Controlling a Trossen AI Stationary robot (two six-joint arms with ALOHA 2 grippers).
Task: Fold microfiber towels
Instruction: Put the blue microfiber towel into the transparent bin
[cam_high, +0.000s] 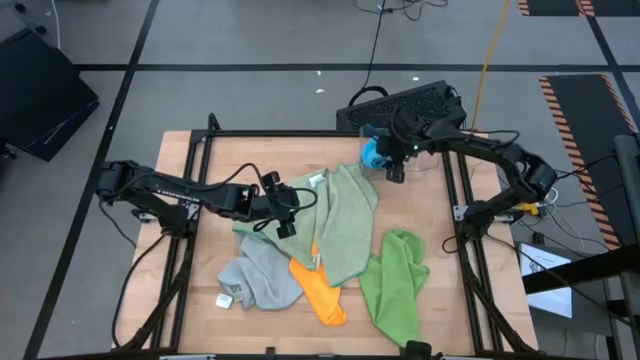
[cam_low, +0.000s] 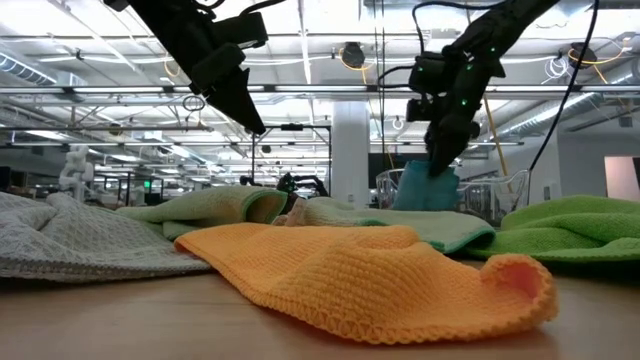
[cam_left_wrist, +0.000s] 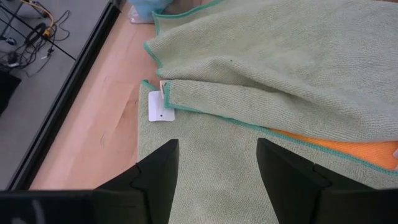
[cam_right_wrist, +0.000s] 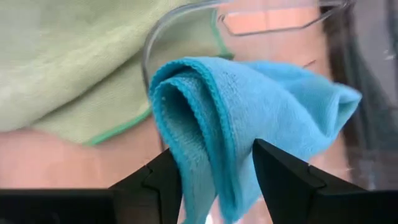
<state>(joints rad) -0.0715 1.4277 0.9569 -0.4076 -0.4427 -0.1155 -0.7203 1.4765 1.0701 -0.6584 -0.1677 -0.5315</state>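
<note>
The tabletop (cam_high: 270, 160) is pale wood with a black frame; the blue towel (cam_right_wrist: 249, 118) is bright turquoise with a matching stitched edge; the sage towel (cam_high: 345, 220) is muted green, trimmed in darker teal-green, and carries a white tag (cam_left_wrist: 161, 107); the grey towel (cam_high: 255, 275) is light grey with a fine waffle texture and its own white tag (cam_high: 225, 299); the orange towel (cam_low: 350, 275) is vivid orange with a small knitted weave; the lime towel (cam_high: 395, 285) is bright yellow-green; both arms are black; the floor (cam_high: 250, 40) is grey with darker lines.
</note>
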